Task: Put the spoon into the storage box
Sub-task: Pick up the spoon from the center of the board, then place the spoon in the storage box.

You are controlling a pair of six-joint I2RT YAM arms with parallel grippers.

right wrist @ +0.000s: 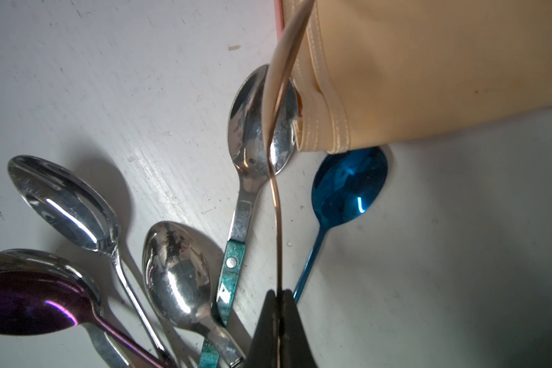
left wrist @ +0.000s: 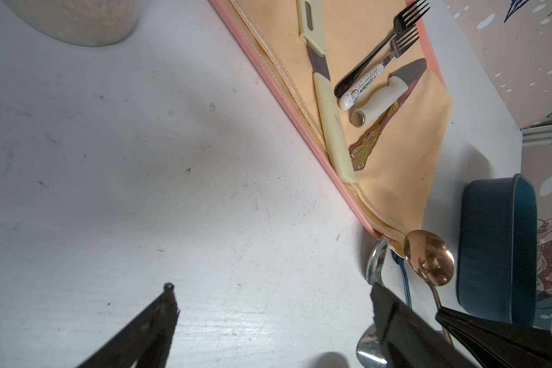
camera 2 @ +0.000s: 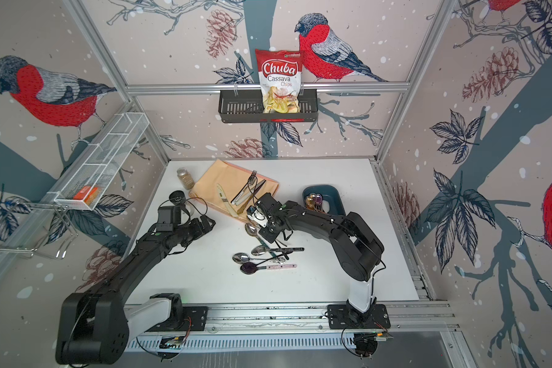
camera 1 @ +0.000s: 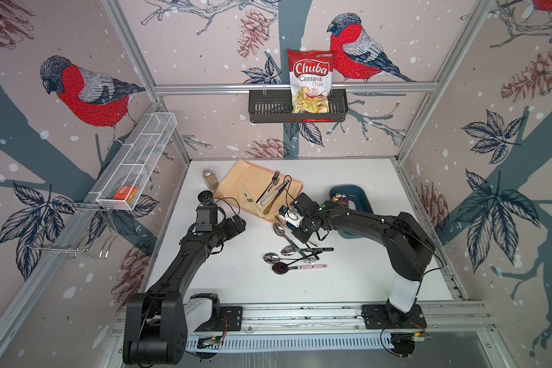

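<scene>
Right wrist view: right tool (right wrist: 279, 298) grips copper spoon (right wrist: 273, 79) by thin handle (edge-on); could swivel loose before storage box (left wrist: 497, 248).

A Chuba Cassava Chips bag (camera 1: 309, 79) stands in the black slotted basket (camera 1: 268, 110) on the back wall, and the white wire-mesh tray (camera 1: 141, 153) on the side wall holds an orange box (camera 1: 125, 193). On the desk (camera 1: 348, 280), a peach cloth (camera 1: 243, 178) carries two forks (left wrist: 403, 41), a white-handled knife (left wrist: 386, 92) and a cream-handled knife (left wrist: 329, 121), with a glass spice jar (camera 1: 210, 178) just beside it.
</scene>
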